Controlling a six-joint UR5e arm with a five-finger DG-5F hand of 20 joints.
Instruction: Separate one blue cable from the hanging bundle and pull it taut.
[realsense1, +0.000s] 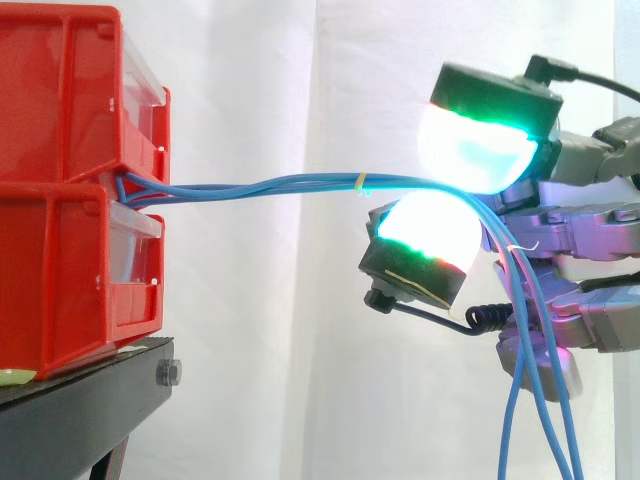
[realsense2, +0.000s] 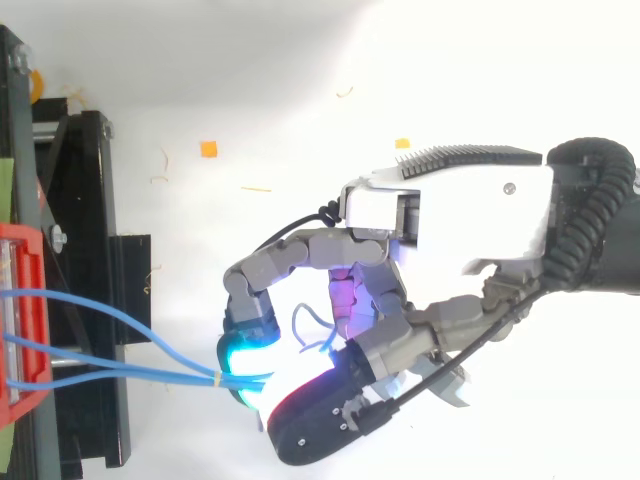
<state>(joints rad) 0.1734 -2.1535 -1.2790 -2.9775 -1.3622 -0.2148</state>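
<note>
Blue cables (realsense1: 260, 186) pinched whole by curled robot hand (realsense2: 450, 215) beside yellow tie (realsense1: 361, 181), stretched from red bins (realsense1: 60, 100). Separation judged pending; single strand to be isolated next.

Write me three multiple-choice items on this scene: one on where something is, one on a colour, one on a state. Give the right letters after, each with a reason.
1. Where do the blue cables leave the red bins?
A. Over the upper one.
B. Between the upper and lower one.
C. Under the lower one.

2. What colour is the small tie round the cables?
A. Red.
B. Black.
C. Yellow.

3. How is the hand?
A. Shut on the blue cables.
B. Open, clear of them.
C. Curled, holding nothing.

1 B: in the side view they come out of the gap between the two bins.
2 C: a yellow band wraps the bundle near the hand.
3 A: its fingertips pinch the bundle from above and below.
</note>
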